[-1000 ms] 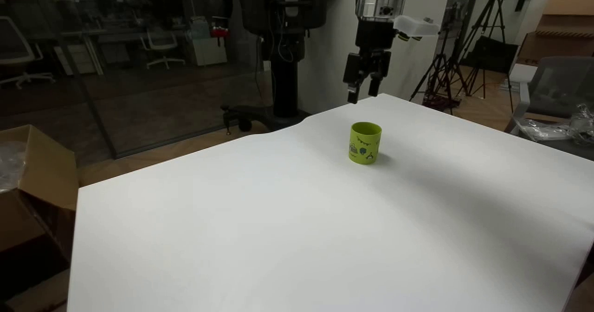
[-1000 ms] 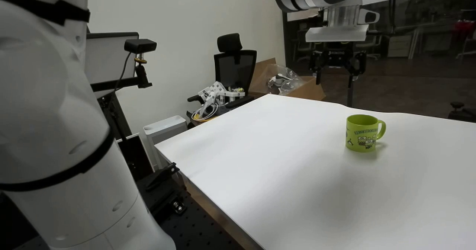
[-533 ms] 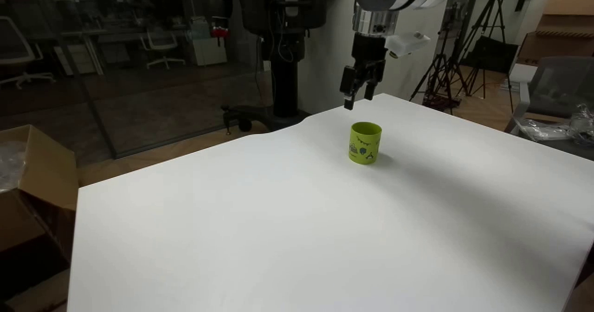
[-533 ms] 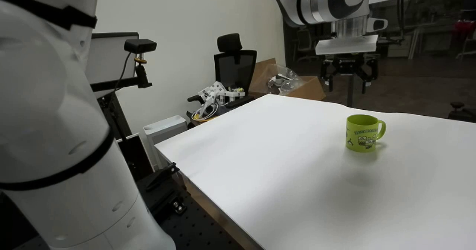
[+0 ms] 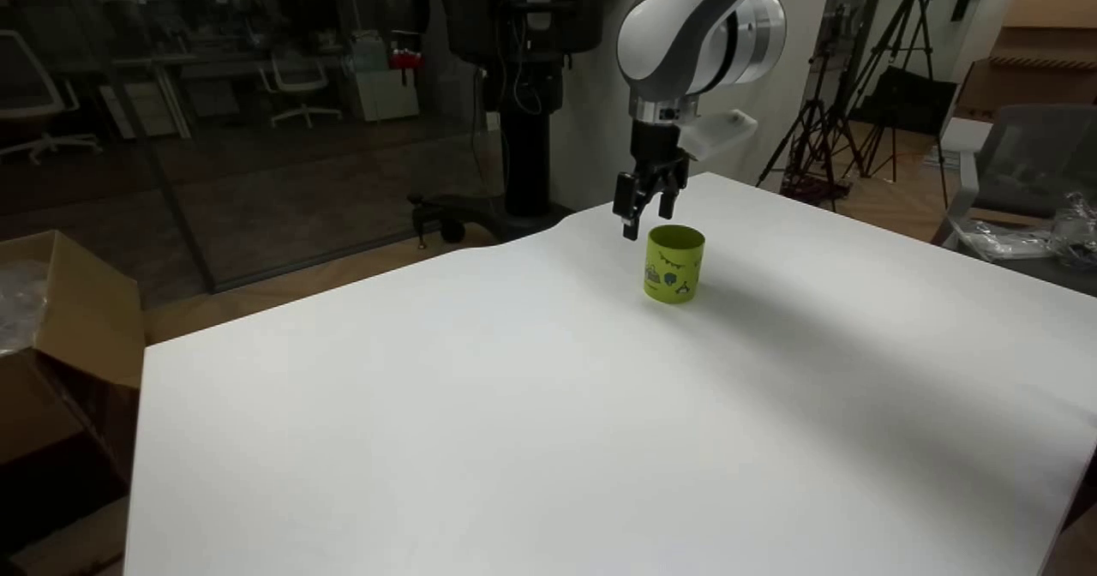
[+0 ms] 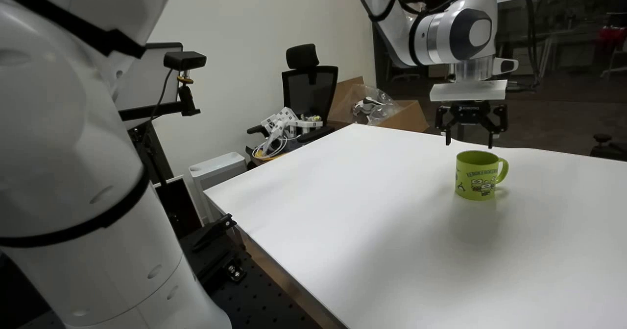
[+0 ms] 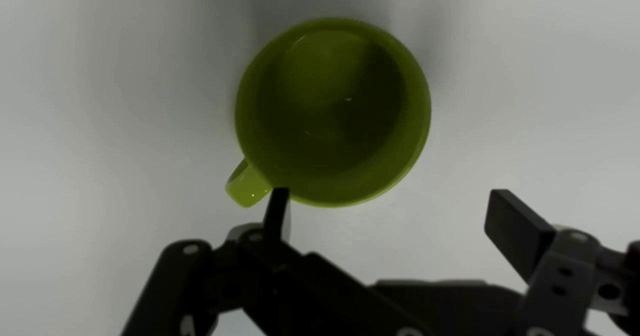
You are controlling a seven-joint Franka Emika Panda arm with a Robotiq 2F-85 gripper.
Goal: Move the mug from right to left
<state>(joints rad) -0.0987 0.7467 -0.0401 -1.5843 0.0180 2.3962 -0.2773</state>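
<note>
Hanging wide apart, gripping nothing, the black jointed fingers point(image 7: 517, 228) are above and to one side of the glossy lime-green cylindrical mug point(image 6: 474, 178), upright on the flat white worktop point(image 6: 382, 221). Lowered here, one could catch rim point(image 7: 332, 193) or handle point(image 7: 247, 187) and tip it. Its lettering point(image 6: 481, 174) seems to start "KEROKERO"; white letters point(image 6: 469, 108) above the fingers are illegible.

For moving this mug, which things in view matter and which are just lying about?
Part of the job:
lime-green cylindrical mug
smooth white table beneath it
black jaws, standing open

Just around:
open brown cardboard box
black mesh-backed office chair
tall black wheeled stand
</note>
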